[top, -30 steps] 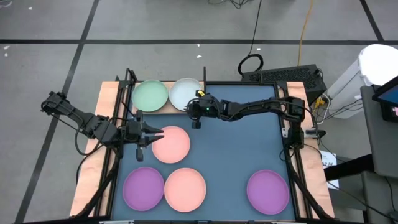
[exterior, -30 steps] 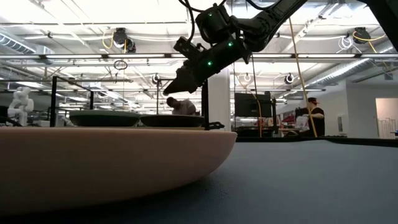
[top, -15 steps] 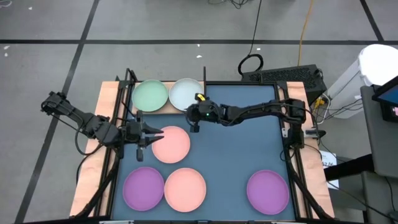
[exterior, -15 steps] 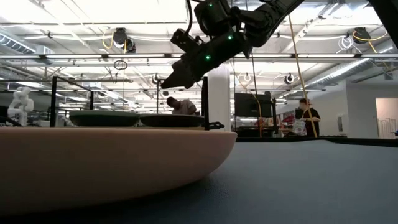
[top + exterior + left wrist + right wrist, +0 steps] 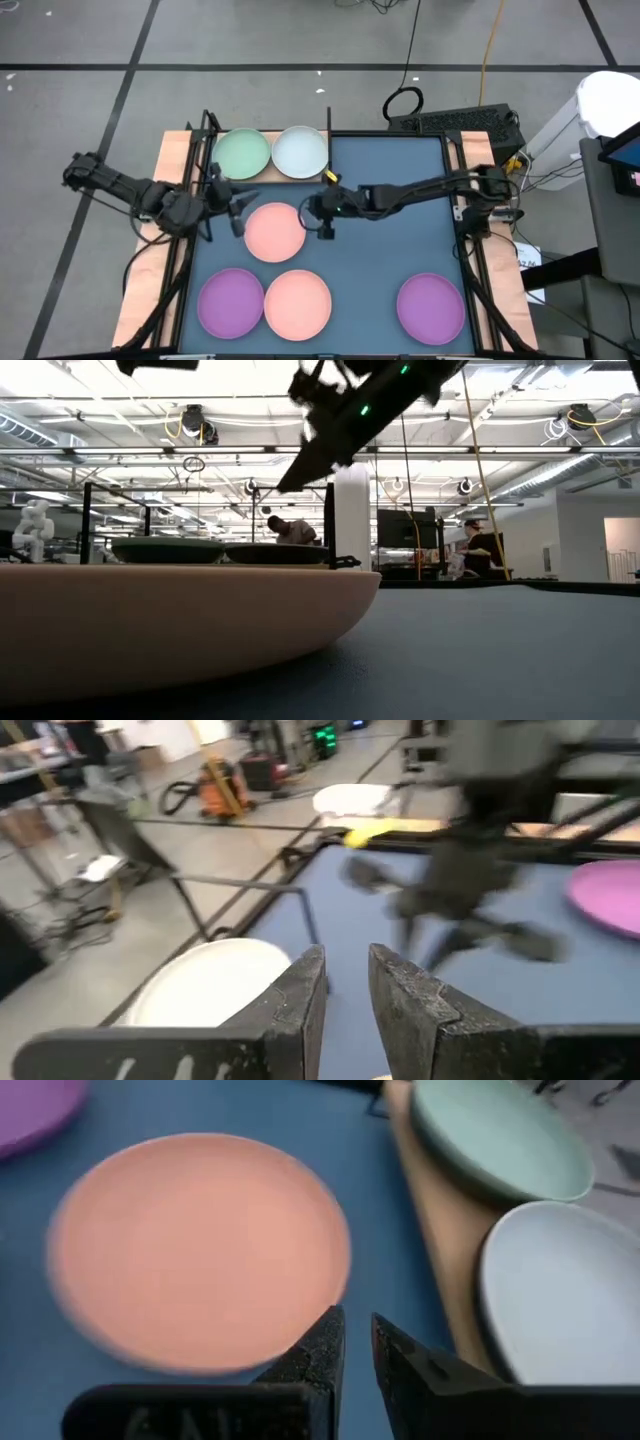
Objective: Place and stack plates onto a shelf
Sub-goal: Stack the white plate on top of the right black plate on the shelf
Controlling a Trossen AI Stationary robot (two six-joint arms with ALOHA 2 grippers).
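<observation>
A pale green plate [image 5: 243,153] and a pale blue-white plate [image 5: 300,151] lie side by side on the wooden shelf [image 5: 270,177] at the far left. On the blue-grey mat lie two pink plates [image 5: 275,230] [image 5: 297,303] and two purple plates [image 5: 231,303] [image 5: 431,306]. My right gripper [image 5: 312,212] [image 5: 358,1325] hangs above the far pink plate's right rim, shut to a slit and empty. My left gripper [image 5: 240,200] [image 5: 347,960] hovers off that plate's far left rim, pointing toward the shelf, open by a narrow gap and empty.
Thin black posts [image 5: 330,525] stand at the shelf's corners. Black frame rails run along the mat's left and right edges [image 5: 470,260]. A keyboard [image 5: 460,122] and cables lie beyond the far right corner. People stand in the room behind the table [image 5: 285,530].
My right gripper has drawn back from the blue-white plate on the shelf toward the table's near edge and now hangs by the far pink plate's right rim. My left gripper has swung away from that plate's left rim toward the far edge, turning toward the shelf. No plate has moved.
</observation>
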